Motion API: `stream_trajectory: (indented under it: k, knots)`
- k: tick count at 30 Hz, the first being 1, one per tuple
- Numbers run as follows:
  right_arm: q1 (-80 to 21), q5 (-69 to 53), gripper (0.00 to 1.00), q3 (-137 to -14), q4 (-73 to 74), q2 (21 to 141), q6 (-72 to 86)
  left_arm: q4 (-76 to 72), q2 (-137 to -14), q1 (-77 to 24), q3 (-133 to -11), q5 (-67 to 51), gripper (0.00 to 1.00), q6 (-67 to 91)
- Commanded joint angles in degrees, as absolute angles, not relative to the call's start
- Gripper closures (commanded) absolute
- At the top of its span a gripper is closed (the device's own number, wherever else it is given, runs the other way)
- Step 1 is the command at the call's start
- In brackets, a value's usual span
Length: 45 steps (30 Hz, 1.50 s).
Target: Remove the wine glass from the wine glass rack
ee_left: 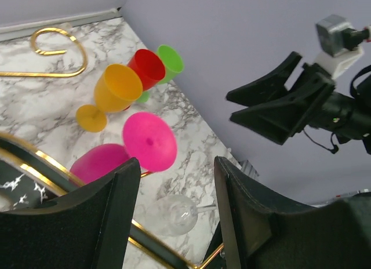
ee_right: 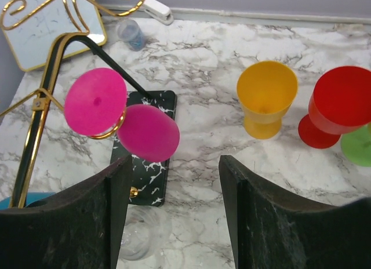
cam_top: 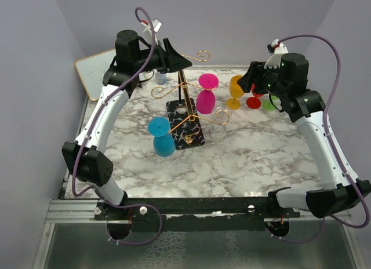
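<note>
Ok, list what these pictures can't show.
Green plastic wine glass: top view, mostly behind the right arm; right wrist view, cut by the edge.
Blue plastic wine glass: right wrist view, only a sliver above the right gripper's finger.
Clear wine glass: left wrist view, foot behind the left gripper's finger.

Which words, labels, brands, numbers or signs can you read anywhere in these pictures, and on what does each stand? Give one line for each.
No text can be read in any view.
Whiteboard: faint grey marks, too blurred to read.
Wine glass rack: its black base bears only white veins, no lettering.
</note>
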<state>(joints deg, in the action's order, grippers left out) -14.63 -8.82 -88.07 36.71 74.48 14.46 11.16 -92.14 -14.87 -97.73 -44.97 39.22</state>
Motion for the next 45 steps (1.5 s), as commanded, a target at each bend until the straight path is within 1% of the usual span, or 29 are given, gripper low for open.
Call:
stream_trajectory:
  k: [1, 5, 12, 28, 45]
  knots:
    - [-14.77, -8.75, 0.39, -85.06, 34.35, 71.09, 15.76, 19.34, -95.53, -18.11, -107.43, -43.6, 0.45, 34.91]
    - [-14.77, -8.46, 0.39, -82.87, 33.06, 68.82, 16.36, 29.48, -99.94, -20.69, -113.7, -36.84, 0.47, 29.2]
    - [-14.78, -8.35, 0.4, -81.16, 32.72, 66.94, 16.89, 35.96, -104.26, -22.66, -117.51, -32.09, 0.47, 25.51]
    - [-14.75, -7.84, 0.41, -79.92, 32.39, 65.4, 16.0, 30.66, -106.38, -23.64, -113.48, -37.1, 0.48, 28.8]
    - [-14.77, -7.66, 0.41, -79.32, 31.21, 64.73, 15.58, 27.54, -108.7, -24.08, -113.35, -40.83, 0.51, 31.45]
